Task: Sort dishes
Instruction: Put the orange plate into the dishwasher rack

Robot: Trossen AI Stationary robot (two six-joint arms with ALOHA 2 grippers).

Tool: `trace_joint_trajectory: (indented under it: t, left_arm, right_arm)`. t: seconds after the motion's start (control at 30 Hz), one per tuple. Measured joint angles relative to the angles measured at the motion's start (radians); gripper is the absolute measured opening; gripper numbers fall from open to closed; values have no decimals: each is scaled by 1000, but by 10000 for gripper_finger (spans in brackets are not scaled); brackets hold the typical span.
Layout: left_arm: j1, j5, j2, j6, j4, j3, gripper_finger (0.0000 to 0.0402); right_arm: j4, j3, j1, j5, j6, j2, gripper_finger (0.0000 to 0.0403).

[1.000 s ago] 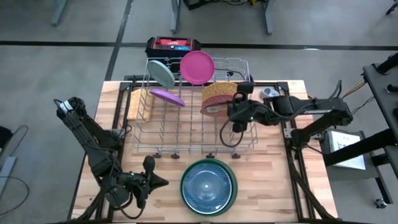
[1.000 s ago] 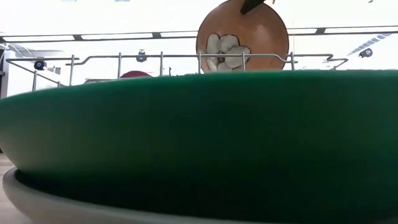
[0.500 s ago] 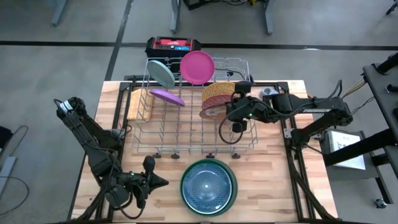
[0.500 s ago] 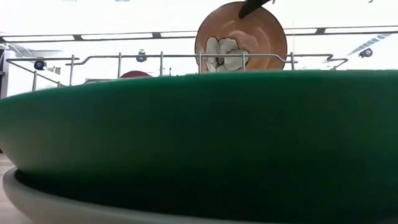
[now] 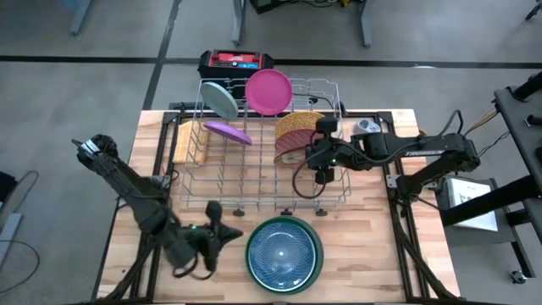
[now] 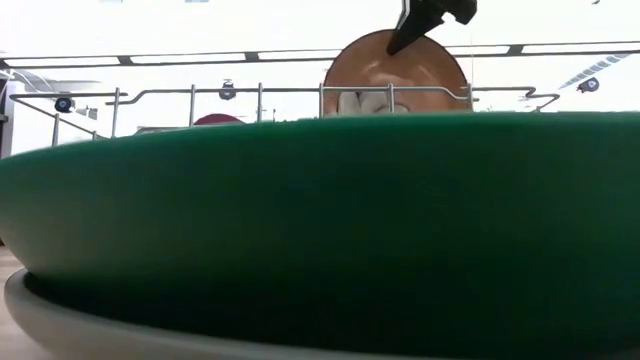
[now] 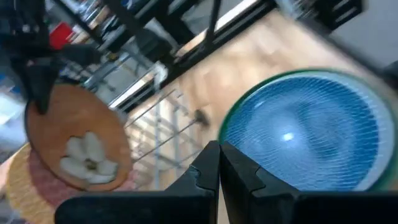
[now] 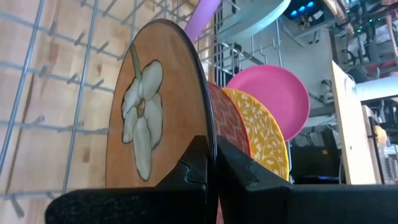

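A silver wire rack [image 5: 254,165] stands mid-table with pale blue [image 5: 222,99], pink [image 5: 269,91], purple [image 5: 227,131], yellow [image 8: 256,140] and maroon [image 8: 227,124] plates in it. My right gripper [image 5: 318,155] is shut on a brown plate with a white flower [image 8: 146,118], upright beside the maroon one. At the near edge lies a stack: a blue plate [image 5: 284,252] in a green one [image 6: 320,220], over a white one [image 6: 60,320]. My left gripper [image 5: 217,234] hovers shut just left of the stack. My right gripper pinches the brown plate's rim [image 8: 208,134] between its two fingers, one on each face. In the low view a finger [image 6: 420,22] comes slanting down from above onto the top rim [image 6: 395,42]. The plate stands on edge among the rack's wires; its lower edge is hidden.
A red and black box [image 5: 235,61] sits beyond the rack's far side. A wooden block [image 5: 184,140] lies against the rack's left end, and a small grey object [image 5: 367,125] sits near its right end. Bare tabletop [image 5: 373,237] shows right of the stack.
My right gripper has gone down and slightly toward the table's left, lowering the brown plate deeper into the rack; it stays upright. My left gripper has moved toward the table's right and a little toward the far edge, nearer the stack of plates.
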Motion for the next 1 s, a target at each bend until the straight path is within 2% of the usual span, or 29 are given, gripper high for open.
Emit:
trace_joint_trajectory:
  t: [0.17, 0.3, 0.6, 1.0]
  left_arm:
    - [98, 2, 43, 62, 83, 0, 0]
    - [148, 42, 74, 70, 64, 0, 0]
    - [198, 71, 111, 68, 75, 0, 0]
    - [200, 74, 112, 53, 75, 0, 0]
  right_arm:
    - [36, -23, 0, -3, -10, 0, 0]
    - [46, -30, 0, -5, -2, 0, 0]
    - [62, -53, 0, -5, 5, 1, 0]
    - [97, -118, 0, -11, 19, 1, 0]
